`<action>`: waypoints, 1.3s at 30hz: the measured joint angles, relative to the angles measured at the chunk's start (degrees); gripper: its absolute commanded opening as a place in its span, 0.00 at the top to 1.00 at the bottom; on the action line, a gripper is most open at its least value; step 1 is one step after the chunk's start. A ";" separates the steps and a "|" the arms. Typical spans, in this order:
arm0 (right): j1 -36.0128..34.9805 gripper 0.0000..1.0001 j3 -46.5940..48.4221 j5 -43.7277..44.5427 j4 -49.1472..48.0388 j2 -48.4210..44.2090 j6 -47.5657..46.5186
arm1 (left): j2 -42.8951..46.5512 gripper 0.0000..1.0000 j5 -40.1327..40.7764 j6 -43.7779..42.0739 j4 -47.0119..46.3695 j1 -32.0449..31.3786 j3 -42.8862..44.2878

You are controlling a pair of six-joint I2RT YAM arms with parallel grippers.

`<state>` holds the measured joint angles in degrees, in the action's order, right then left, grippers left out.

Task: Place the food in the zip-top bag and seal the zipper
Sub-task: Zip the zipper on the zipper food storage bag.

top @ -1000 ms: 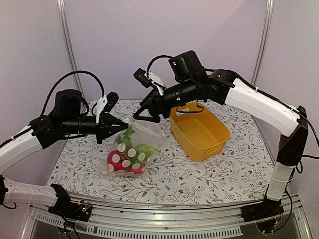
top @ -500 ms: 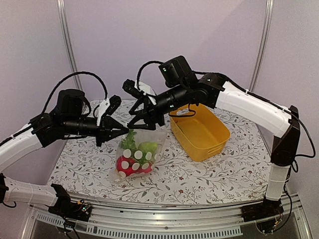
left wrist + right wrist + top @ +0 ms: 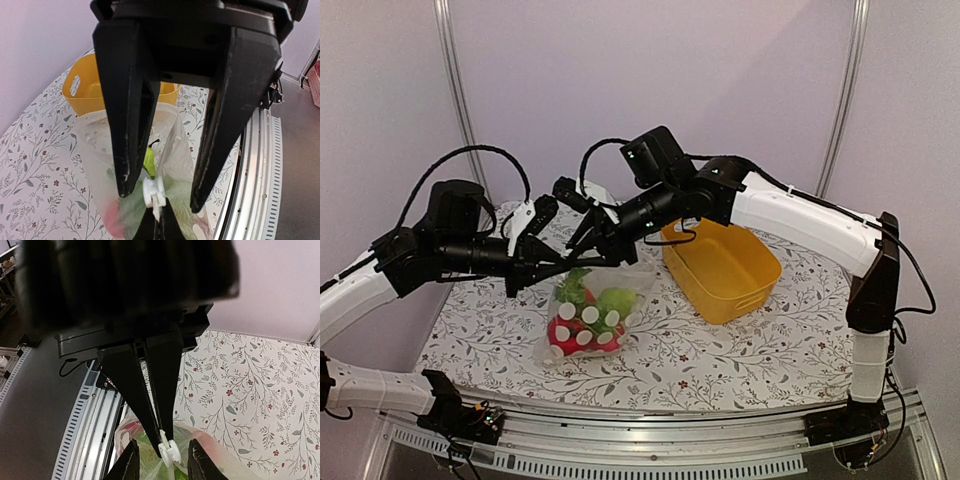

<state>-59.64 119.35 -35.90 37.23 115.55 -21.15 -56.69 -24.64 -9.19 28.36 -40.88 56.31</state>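
Observation:
The zip-top bag (image 3: 592, 318), clear with white dots, hangs below both grippers, and its bottom is at the tablecloth. The food shows through it: red pieces (image 3: 570, 332) low down and green pieces (image 3: 611, 298) above. My left gripper (image 3: 572, 264) is shut on the bag's mouth edge, right beside the zipper's white slider (image 3: 152, 192). In the left wrist view, the left gripper (image 3: 160, 227) pinches that edge. My right gripper (image 3: 592, 250) is open. In the right wrist view, its fingertips (image 3: 130, 462) stand on either side of the slider (image 3: 170, 454), facing the left gripper.
The yellow tub (image 3: 720, 265) stands right of the bag and looks empty; it also shows in the left wrist view (image 3: 82, 85). The flowered tablecloth (image 3: 720, 350) covers the table. The metal rail (image 3: 650, 455) runs along the near edge.
My right gripper has moved left and down along the bag's mouth until it meets the left gripper. The bag has stayed about the same width. The left gripper has kept its hold.

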 measured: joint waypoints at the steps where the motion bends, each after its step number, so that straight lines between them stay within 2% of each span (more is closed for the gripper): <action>1: -0.04 0.71 0.00 -0.20 0.00 0.07 0.15 | 0.15 1.00 0.15 -0.15 0.17 0.00 0.00; 5: -0.04 0.86 0.00 -0.72 -0.13 0.09 -0.04 | 0.94 1.00 1.05 -0.63 0.76 -0.04 0.00; 11: -0.04 0.95 0.00 -0.59 -0.26 0.09 0.13 | 1.29 1.00 1.92 -0.72 1.33 -0.22 0.00; 17: -0.11 1.00 0.04 1.86 -0.39 0.09 0.39 | 1.36 1.00 4.74 -0.72 1.14 -0.28 0.00; 26: -0.48 1.00 0.04 7.76 0.79 0.09 0.81 | 3.15 1.00 10.25 -0.90 -0.44 -0.17 -2.10; 34: 1.03 1.00 -0.31 8.79 4.20 0.07 3.17 | 4.20 1.00 11.63 -1.33 -2.84 0.79 -4.70; 39: 1.95 1.00 -4.09 9.29 3.96 -1.22 4.26 | 4.61 1.00 11.63 -1.55 -4.02 2.21 -6.51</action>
<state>-57.69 115.26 -26.61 41.19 114.32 -16.88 -52.07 -13.02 -10.74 24.34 -38.68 49.80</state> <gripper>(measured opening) 0.054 0.004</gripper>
